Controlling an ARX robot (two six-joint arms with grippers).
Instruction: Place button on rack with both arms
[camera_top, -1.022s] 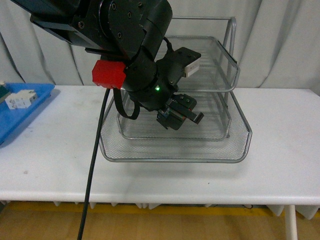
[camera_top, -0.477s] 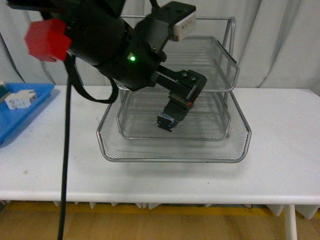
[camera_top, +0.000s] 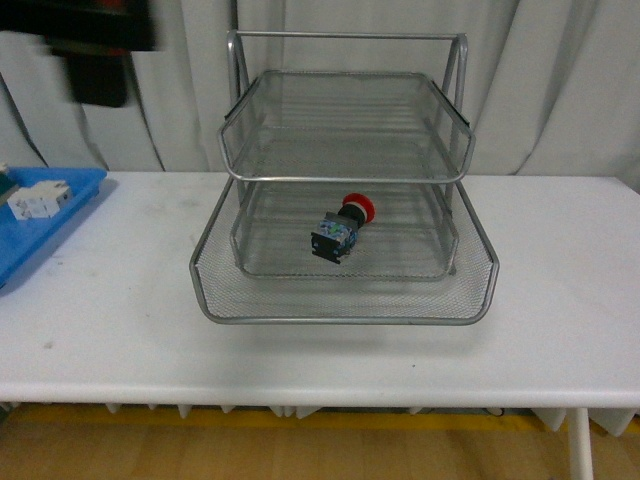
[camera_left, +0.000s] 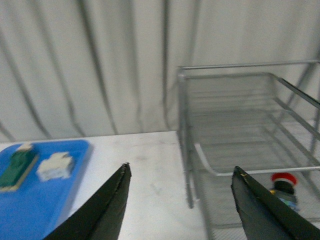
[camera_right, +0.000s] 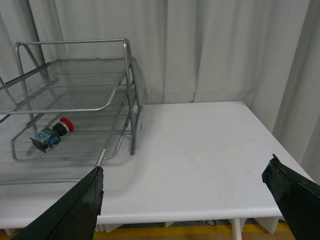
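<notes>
The left arm (camera_top: 100, 50) has lifted clear of the rack (camera_top: 345, 320) since half a second ago. The button (camera_top: 343, 228) it carried now lies loose on the mesh. The left end effector (camera_left: 181, 168) is spread wide with nothing in it. The right end effector (camera_right: 185, 165) is likewise wide apart and empty, above the bare worktop (camera_right: 200, 150).

The front view shows neither end effector. It catches only a blurred dark piece of the left arm, cut off at the top-left corner.

There is one button, lying on its side on the lower tier of the one two-tier rack, with its red cap toward the back right. The right wrist view shows it sharply; the left wrist view shows it blurred.

One blue tray (camera_top: 45, 240), cut off at the left edge, holds two pieces. These are a white block (camera_top: 40, 198) and a green block (camera_left: 17, 167), and the front view barely catches the green block.
</notes>
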